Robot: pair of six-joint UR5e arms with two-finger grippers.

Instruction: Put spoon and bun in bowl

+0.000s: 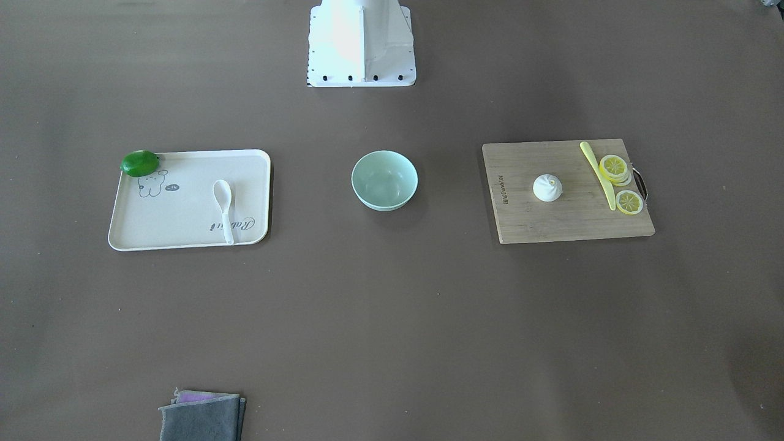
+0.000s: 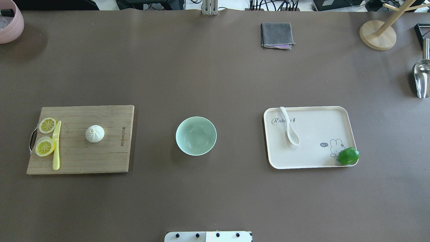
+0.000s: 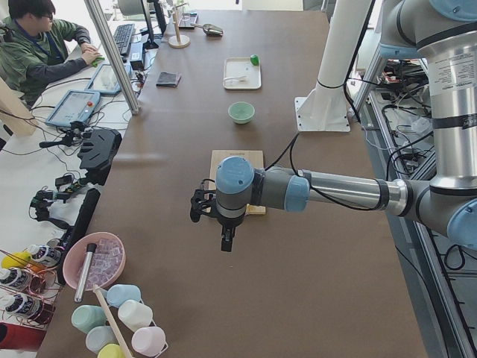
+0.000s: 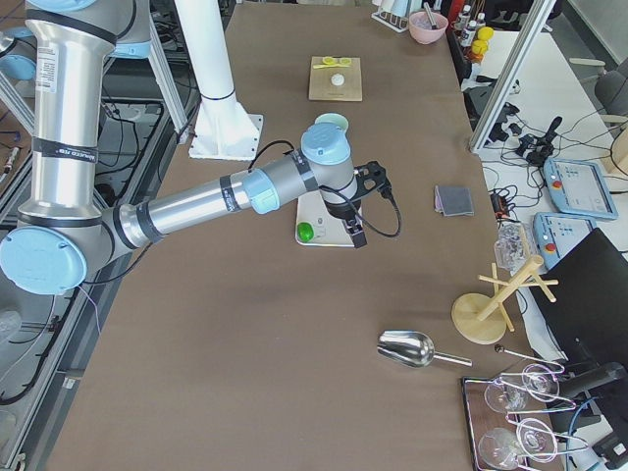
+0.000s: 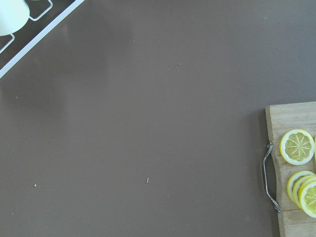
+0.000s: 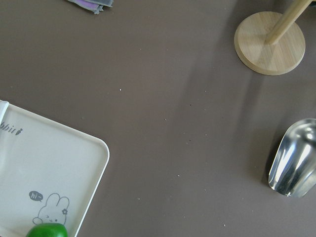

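The white spoon (image 2: 290, 129) lies on a cream tray (image 2: 319, 124) on the right of the overhead view. The white bun (image 2: 94, 133) sits on a wooden cutting board (image 2: 84, 158) on the left. The empty mint-green bowl (image 2: 196, 135) stands between them. My left gripper (image 3: 226, 240) hangs above the table beyond the board's handle end. My right gripper (image 4: 358, 235) hangs near the tray's lime corner. Both show only in the side views, so I cannot tell whether they are open or shut.
A green lime (image 2: 348, 156) sits on the tray's corner. A yellow knife (image 2: 56, 146) and lemon slices (image 2: 45, 147) lie on the board. A grey cloth (image 2: 276, 35), a wooden stand (image 2: 378, 35), a metal scoop (image 2: 421, 75) and a pink bowl (image 2: 10, 20) stand at the table's far edges.
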